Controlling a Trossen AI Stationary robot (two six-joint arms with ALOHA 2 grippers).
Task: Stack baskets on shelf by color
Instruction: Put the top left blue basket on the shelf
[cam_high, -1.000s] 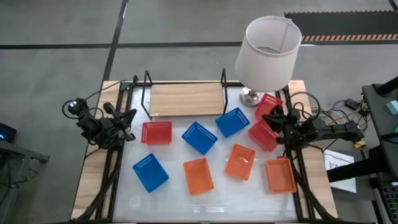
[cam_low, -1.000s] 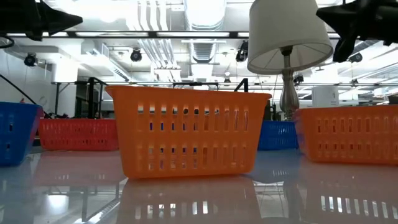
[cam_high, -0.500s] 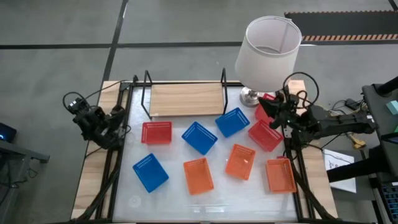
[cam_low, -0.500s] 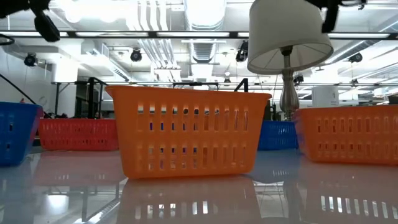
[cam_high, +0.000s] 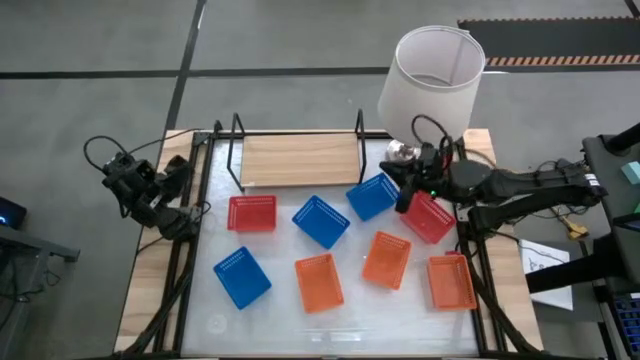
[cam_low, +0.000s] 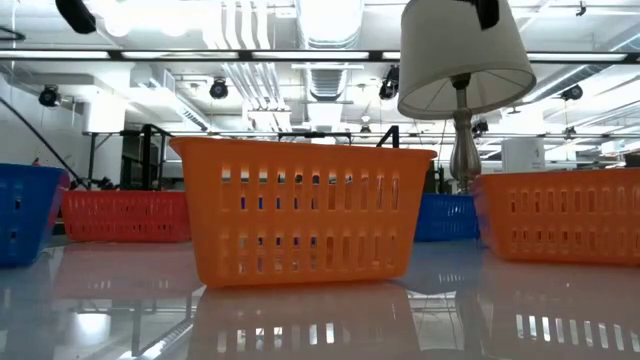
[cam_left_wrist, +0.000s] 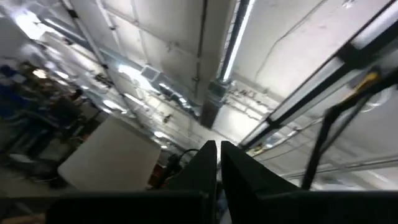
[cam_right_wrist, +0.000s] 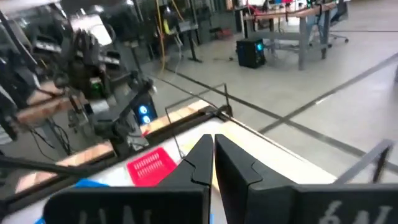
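Nine baskets lie flat on the white table in the high view: red (cam_high: 252, 213), blue (cam_high: 321, 220), blue (cam_high: 375, 195), red (cam_high: 430, 220), orange (cam_high: 386, 260), orange (cam_high: 319, 282), orange (cam_high: 450, 282), blue (cam_high: 241, 277). A third red one is mostly hidden under my right arm. The wooden shelf (cam_high: 300, 158) stands bare at the far edge. My right gripper (cam_high: 403, 195) hangs shut above the table between the far blue basket and the right red one, pointing toward the table's left. My left gripper (cam_left_wrist: 217, 167) is shut, raised at the left edge, and points up at the ceiling.
A white-shaded lamp (cam_high: 430, 80) stands at the far right corner, its shade beyond the far baskets and my right arm. Black wire frame ends (cam_high: 236, 150) rise at both ends of the shelf. In the low view an orange basket (cam_low: 300, 210) fills the middle.
My right arm has reached from the table's right edge toward the left, passing over the red baskets to the far blue one. My left arm has drawn back toward the left edge and tipped its gripper upward. No basket has moved.
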